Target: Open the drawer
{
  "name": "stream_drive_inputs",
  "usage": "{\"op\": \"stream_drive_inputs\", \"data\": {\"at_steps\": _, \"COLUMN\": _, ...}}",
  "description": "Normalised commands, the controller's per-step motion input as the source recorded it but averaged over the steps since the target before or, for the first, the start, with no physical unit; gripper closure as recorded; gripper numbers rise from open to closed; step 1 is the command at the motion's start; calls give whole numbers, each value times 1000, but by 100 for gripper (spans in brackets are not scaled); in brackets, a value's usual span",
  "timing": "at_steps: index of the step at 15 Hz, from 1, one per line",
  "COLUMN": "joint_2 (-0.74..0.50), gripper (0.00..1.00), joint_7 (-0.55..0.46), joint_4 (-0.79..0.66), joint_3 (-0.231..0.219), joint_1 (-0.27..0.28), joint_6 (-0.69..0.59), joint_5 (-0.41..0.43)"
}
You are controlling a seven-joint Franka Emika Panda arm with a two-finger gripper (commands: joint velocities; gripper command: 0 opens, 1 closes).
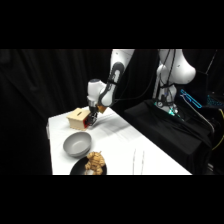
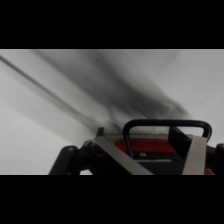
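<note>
End effector (image 1: pixel 92 118) at the drawer (image 2: pixel 150 147) — handle (image 2: pixel 165 124) between fingers.

Side view: fixed beside the white table (image 1: pixel 125 145), looking across and down, arm base upper right of frame. Wrist view: very close, bottom of frame filled by drawer (image 2: pixel 150 149) front and handle. Shared: drawer (image 1: pixel 86 121) front, tabletop.

a robotics lab: black curtains (image 1: pixel 45 80) surround a white table (image 1: pixel 130 145).

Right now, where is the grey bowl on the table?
In the side view the grey bowl sits near the table's front left, between the wooden box behind and a dark plate in front.
</note>
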Motion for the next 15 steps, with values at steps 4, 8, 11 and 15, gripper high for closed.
{"op": "stream_drive_inputs", "data": {"at_steps": 4, "joint_2": 101, "gripper": 0, "joint_7": -128, "joint_4": 48, "joint_3": 60, "joint_1": -13, "joint_6": 194, "joint_5": 153}}
{"op": "stream_drive_inputs", "data": {"at_steps": 8, "joint_2": -175, "gripper": 0, "joint_7": -114, "joint_4": -288, "joint_3": -16, "joint_1": 128, "joint_6": 263, "joint_5": 108}}
{"op": "stream_drive_inputs", "data": {"at_steps": 11, "joint_2": -320, "gripper": 0, "joint_7": -130, "joint_4": -500, "joint_3": -24, "joint_1": 187, "joint_6": 261, "joint_5": 84}}
{"op": "stream_drive_inputs", "data": {"at_steps": 15, "joint_2": -366, "gripper": 0, "joint_7": -140, "joint_4": -596, "joint_3": 11, "joint_1": 206, "joint_6": 265, "joint_5": 86}}
